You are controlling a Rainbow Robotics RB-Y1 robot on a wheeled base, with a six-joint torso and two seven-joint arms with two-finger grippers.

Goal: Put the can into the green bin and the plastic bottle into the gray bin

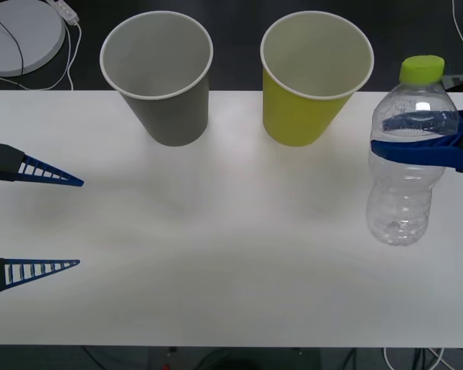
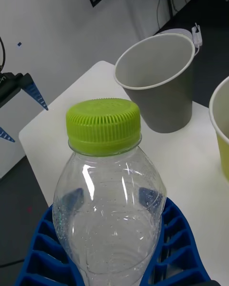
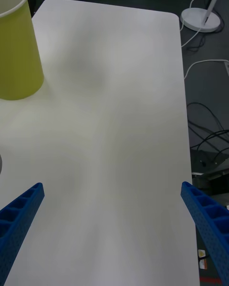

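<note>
My right gripper [image 1: 378, 133] is shut on the plastic bottle [image 1: 405, 193] and holds it upright at the table's right side, right of the green bin [image 1: 297, 116]. In the right wrist view the blue fingers [image 2: 43, 248] clasp the clear ribbed bottle [image 2: 105, 205] below its lime-green cap [image 2: 104, 126]. The gray bin [image 1: 166, 116] stands upright left of the green one, both at the table's far edge, and both look hollow inside. My left gripper [image 1: 80, 223] hovers open at the table's left, nothing between its fingers [image 3: 19, 214]. The can is out of view.
The white table [image 1: 216, 247] stretches bare between the two arms. A white round stand [image 1: 19, 35] with a cable lies behind the table at the far left. Cables and a lamp base [image 3: 202, 19] lie on the dark floor past the table edge.
</note>
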